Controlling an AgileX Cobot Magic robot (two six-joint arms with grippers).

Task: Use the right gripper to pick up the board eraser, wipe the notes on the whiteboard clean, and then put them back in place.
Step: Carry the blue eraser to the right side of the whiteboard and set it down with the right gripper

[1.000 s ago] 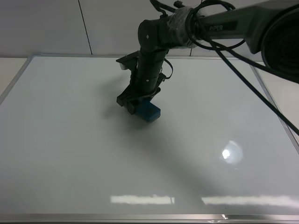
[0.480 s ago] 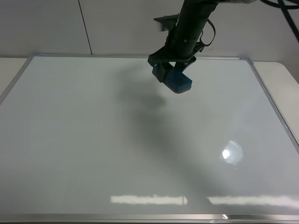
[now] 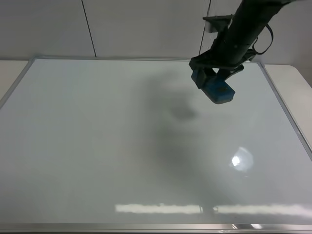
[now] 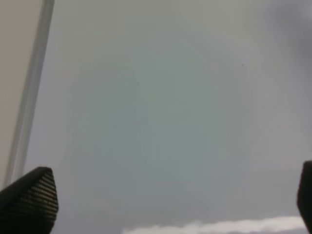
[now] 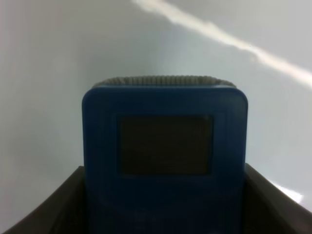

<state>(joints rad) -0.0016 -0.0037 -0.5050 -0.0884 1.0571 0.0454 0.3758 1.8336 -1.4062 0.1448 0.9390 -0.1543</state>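
The large glossy white whiteboard (image 3: 97, 146), edged with a thin silver metal frame (image 3: 146, 58), fills the high view, and a bright round glare spot (image 3: 241, 160) sits on its sheen. Up at the far right, the right gripper (image 3: 208, 78), a small black two-fingered claw on a black jointed arm, pinches the teal-blue rectangular board eraser (image 3: 218, 91). The block hangs tilted over the board's far-right area, close to the far frame edge. Its soft dark shadow (image 3: 183, 112) lies well apart from it on the surface.

The right wrist view gives the detail the high camera cannot. The eraser's face is smooth plastic with rounded corners. It has a recessed dark grey square patch (image 5: 165, 145) and a ribbed grey strip (image 5: 163, 80) along its far end. Black fingers (image 5: 44, 207) press against both of its sides.

Only the left wrist view shows the left gripper (image 4: 165, 202). Its two black, finely ribbed fingertips are spread wide at opposite edges, with nothing between them. It hovers over bare board, beside a run of the silver frame.
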